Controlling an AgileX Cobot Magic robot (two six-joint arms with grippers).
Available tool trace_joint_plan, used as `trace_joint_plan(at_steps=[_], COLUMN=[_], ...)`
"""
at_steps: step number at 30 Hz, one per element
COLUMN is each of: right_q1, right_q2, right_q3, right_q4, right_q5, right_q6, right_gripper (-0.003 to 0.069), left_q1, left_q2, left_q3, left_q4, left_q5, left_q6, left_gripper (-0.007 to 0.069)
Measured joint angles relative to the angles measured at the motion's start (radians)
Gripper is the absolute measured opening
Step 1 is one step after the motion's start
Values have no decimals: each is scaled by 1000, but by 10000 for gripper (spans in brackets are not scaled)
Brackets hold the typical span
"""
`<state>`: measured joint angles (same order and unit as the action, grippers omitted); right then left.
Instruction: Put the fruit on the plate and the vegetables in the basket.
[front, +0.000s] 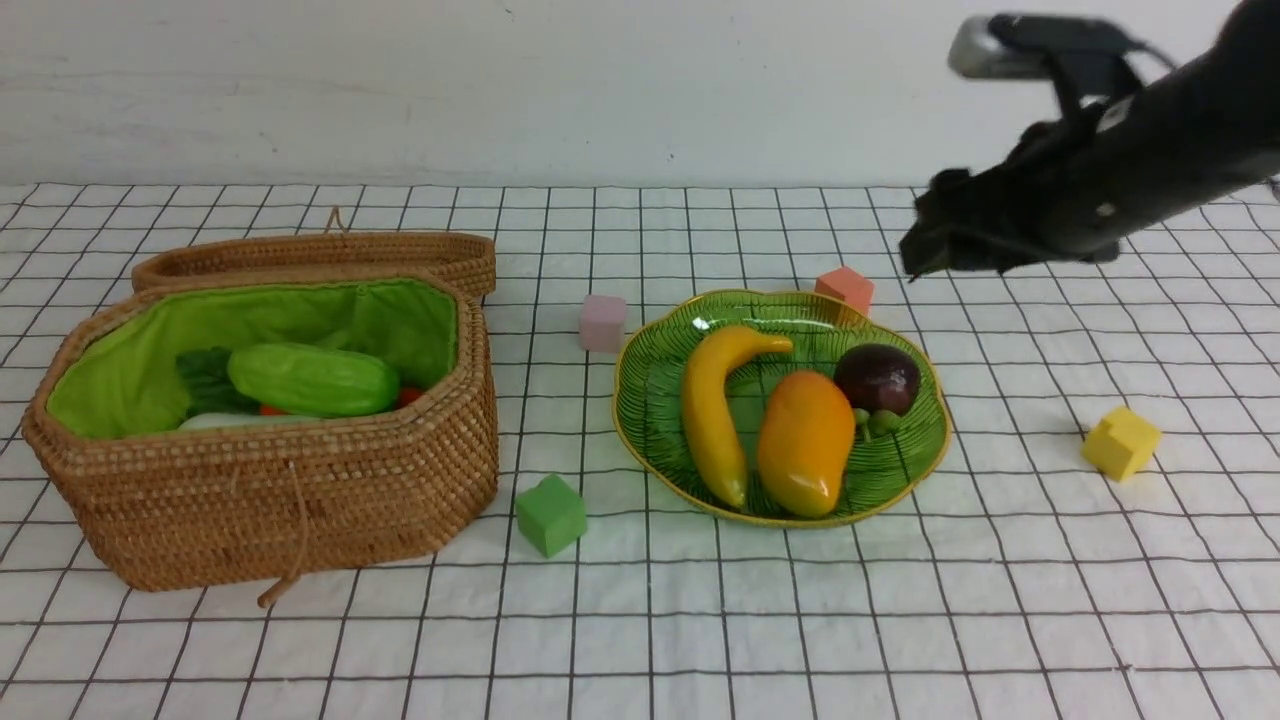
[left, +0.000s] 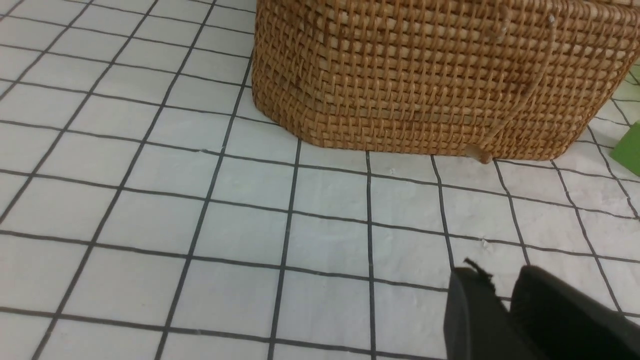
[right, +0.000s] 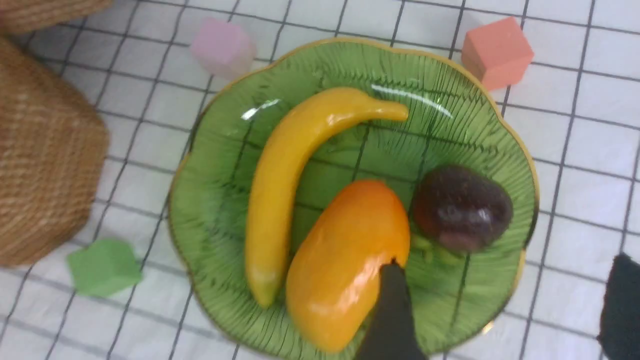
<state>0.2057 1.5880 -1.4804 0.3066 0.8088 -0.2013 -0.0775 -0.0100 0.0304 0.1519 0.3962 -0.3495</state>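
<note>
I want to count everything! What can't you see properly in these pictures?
- Carrot and radish: front view, mostly hidden under the cucumber in the basket.
- Left gripper: left wrist view, cut off by the edge.
- Right gripper: front view, blurred dark shape.

Yellow banana (front: 712, 410), orange mango (front: 805, 442), green gold-rimmed plate (front: 650, 400), black-gridded white cloth (front: 900, 620)

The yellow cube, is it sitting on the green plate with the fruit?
No, the yellow cube lies on the cloth, apart from the plate.
</note>
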Motion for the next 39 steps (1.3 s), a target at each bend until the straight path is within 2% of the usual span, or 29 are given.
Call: trace_joint_plan(at_steps=[4, 6, 7, 8, 9, 10, 12, 20, 32, 36, 39], right_q1=[0, 0, 0, 0, 0, 0, 0, 0, -3, -55, -126], right_q2=[-228, -268, -336, -391, -409, -471, -560, -786, -911, -988, -1111], right_q3=[30, 51, 109, 158, 180, 276, 407, 743, 803, 803, 839], right_q4=[-3, -3, -3, -3, -2, -2, 0, 30, 28, -42, -148], right_q5=[238, 273, 323, 349, 354, 358, 333, 228, 364, 332, 164], right_q6=[0, 0, 6, 13, 17, 29, 38, 46, 49, 10, -16], right_gripper=[316, 276, 203, 142, 122, 55, -3, -8, -6, -4, -3], left_q1=[0, 0, 0, 0, 0, 0, 0, 0, 0, 0, 0], left_q2=[0, 0, 0, 0, 0, 0, 0, 0, 0, 0, 0], left_q3=[0, 0, 0, 0, 0, 0, 0, 0, 0, 0, 0], left_q4=[0, 0, 0, 0, 0, 0, 0, 0, 0, 0, 0], left_q5=[0, 0, 0, 0, 0, 0, 0, 0, 1, 1, 1], left_q6=[0, 0, 0, 0, 0, 0, 0, 0, 0, 0, 0], left_gripper=[124, 125, 127, 128, 129, 130, 130, 134, 147, 148, 149])
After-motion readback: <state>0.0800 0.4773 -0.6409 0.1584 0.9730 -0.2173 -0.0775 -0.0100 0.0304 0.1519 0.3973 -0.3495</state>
